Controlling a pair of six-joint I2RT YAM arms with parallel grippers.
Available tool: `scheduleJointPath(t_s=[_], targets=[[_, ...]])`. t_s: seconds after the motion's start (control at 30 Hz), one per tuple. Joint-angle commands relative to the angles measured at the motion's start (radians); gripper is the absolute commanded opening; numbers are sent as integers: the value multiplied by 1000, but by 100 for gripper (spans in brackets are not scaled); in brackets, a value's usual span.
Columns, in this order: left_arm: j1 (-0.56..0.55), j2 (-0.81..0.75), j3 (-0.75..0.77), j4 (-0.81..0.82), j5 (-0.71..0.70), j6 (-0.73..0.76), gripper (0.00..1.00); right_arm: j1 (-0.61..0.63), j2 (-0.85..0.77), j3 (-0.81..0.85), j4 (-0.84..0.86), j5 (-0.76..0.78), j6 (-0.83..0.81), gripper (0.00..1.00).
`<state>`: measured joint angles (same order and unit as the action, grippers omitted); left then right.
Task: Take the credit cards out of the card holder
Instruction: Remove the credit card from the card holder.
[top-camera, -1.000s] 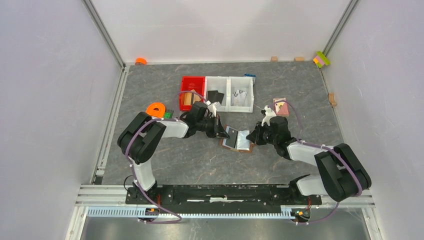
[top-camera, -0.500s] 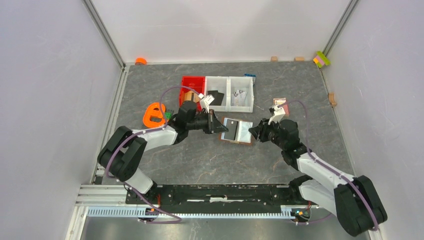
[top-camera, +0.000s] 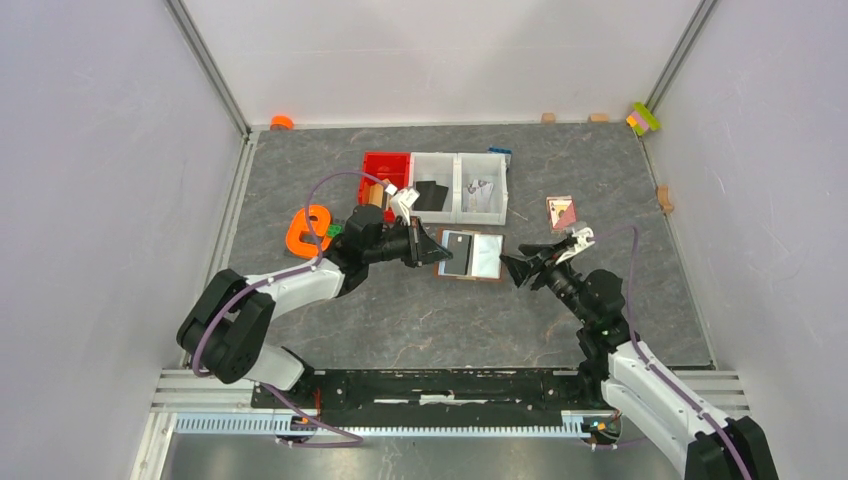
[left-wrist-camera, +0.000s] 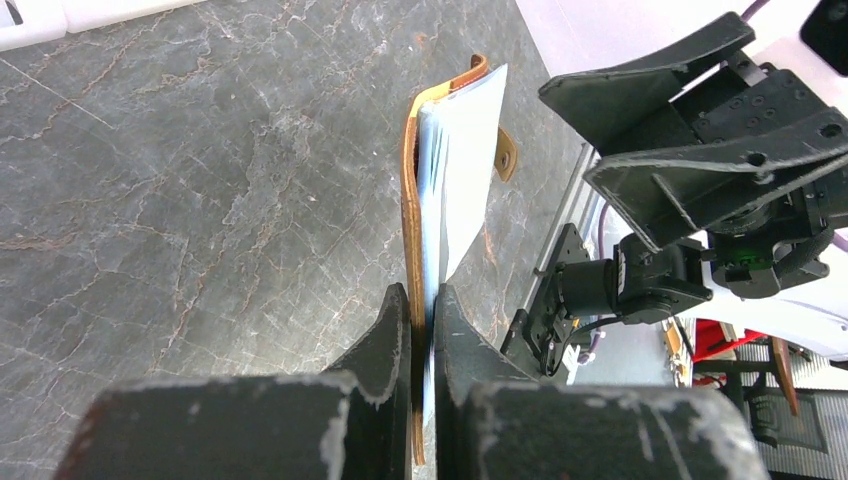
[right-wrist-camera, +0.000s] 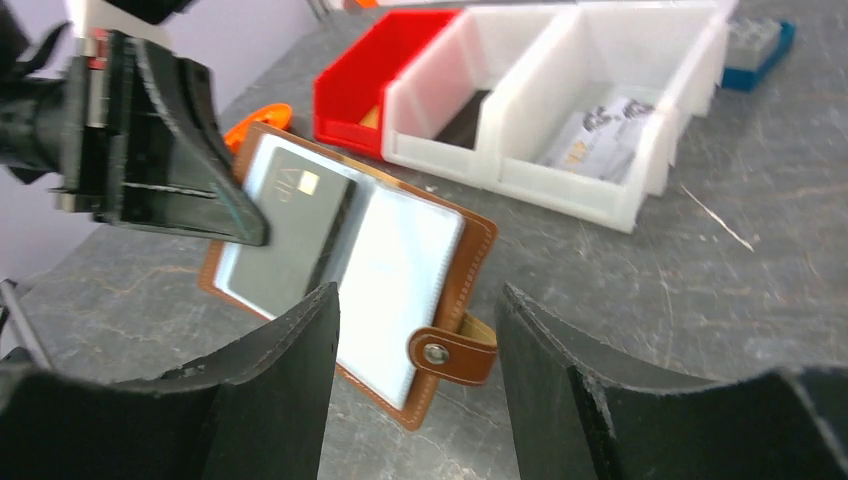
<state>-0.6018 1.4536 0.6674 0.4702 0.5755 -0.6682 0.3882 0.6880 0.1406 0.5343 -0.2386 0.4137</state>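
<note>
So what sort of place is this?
Likely a robot test cell: white walls around a grey table, two arms bolted at its edge, sorting bins, and a card holder in the left gripper.

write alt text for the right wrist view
An open brown card holder, a dark grey credit card in its left page, is pinched at its left edge by the left gripper. The right gripper stands open in the foreground; a red bin and white bins sit behind.
</note>
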Motion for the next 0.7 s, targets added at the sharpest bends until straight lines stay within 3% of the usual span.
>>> scheduleJointPath(t_s=[0.0, 0.27, 0.43, 0.67], targets=[[-2, -20, 4, 48, -13, 7, 2, 1, -15, -32, 190, -115, 8, 63], [-13, -32, -8, 107, 40, -12, 2, 31, 118, -4, 274, -241, 44, 58], [-28, -22, -7, 172, 98, -36, 2, 41, 178, 9, 313, -298, 70, 45], [-35, 9, -10, 271, 168, -89, 2, 41, 203, 11, 345, -325, 102, 42]])
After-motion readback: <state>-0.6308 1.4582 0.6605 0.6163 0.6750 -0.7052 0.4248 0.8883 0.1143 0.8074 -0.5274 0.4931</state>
